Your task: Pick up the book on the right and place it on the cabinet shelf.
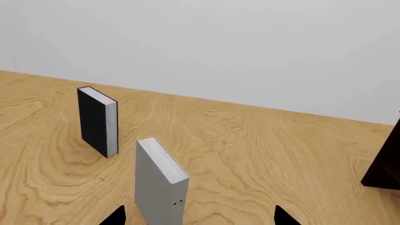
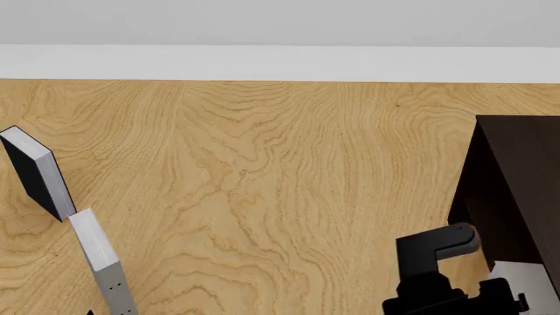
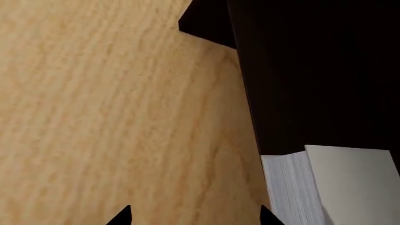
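Leftward, black book (image 2: 35,172) and slim grey book (image 2: 101,262) upright on bench (image 2: 280,170). Right gripper (image 3: 194,216) beside cabinet (image 2: 512,190), near pale book (image 3: 350,187); both jaws' state unclear.

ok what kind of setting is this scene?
Likely a bare simulated tabletop test scene, not a real room: a light wood-grain table against a blank white wall, holding only a few upright books, including a black-covered book, and a dark brown cabinet.
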Robot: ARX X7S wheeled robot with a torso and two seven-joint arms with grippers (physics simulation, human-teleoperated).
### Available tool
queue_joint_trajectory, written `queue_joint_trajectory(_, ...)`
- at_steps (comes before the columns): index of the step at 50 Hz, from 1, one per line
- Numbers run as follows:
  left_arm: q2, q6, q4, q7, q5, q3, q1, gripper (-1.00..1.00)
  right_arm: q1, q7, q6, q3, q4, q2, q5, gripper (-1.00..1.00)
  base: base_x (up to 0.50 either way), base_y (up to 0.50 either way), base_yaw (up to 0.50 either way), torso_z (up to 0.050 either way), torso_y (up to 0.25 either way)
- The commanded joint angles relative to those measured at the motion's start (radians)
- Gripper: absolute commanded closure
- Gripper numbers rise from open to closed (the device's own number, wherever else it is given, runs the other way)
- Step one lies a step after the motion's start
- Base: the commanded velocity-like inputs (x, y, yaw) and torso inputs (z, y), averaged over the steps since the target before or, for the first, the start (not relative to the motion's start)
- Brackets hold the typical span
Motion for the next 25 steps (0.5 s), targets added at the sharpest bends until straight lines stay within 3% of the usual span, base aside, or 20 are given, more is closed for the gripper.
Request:
queue_joint_trajectory(1,0.009,-0.013,0.000,0.006,0.000,-0.013,0.003,-1.00,0.016,0.030,0.031,-0.009,0.012,0.029,-0.067,-1.00,0.00,0.00,0.00,0.000,0.000)
queue_joint_trajectory(25,0.005,-0.017,0.008,-0.003,-0.003,-0.009,-0.002,-1.00,0.004,0.000,0.009,-0.013,0.033,0.042,-0.080,-1.00,0.00,0.00,0.00,0.000,0.000)
